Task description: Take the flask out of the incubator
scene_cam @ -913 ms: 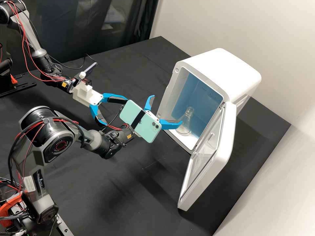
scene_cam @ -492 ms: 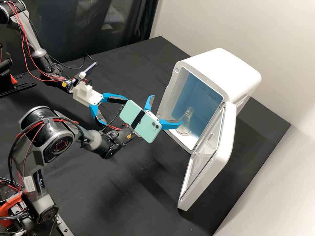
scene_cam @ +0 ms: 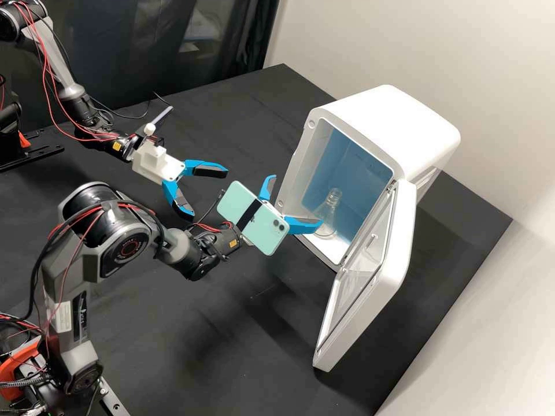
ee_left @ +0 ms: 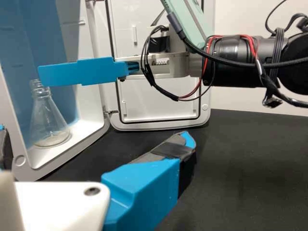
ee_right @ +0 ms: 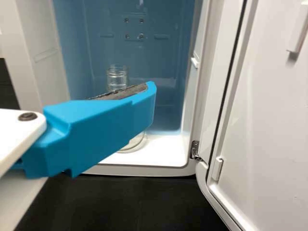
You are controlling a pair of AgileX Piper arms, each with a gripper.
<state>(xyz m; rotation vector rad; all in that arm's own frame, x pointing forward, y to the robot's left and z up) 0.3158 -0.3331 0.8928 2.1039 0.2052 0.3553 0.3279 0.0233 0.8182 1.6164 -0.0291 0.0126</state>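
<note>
Right arm moved forward, now stretched low toward the open incubator (scene_cam: 393,127). Right end effector (scene_cam: 296,200) spread wide, empty, just at the opening. Flask (scene_cam: 330,211) stands upright inside on the incubator floor. Left end effector (scene_cam: 206,190) sits behind, also spread, empty.

Blk bench (scene_cam: 231,346) w/ dark curtain (scene_cam: 133,52) behind, white wall (scene_cam: 433,52) alongside.

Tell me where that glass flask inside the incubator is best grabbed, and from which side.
Take the flask by its narrow neck, probably, coming level and straight in through the open front of the incubator. The flask stands upright on the incubator floor, its cone-shaped body widens downward, and the walls close off every other side.
</note>
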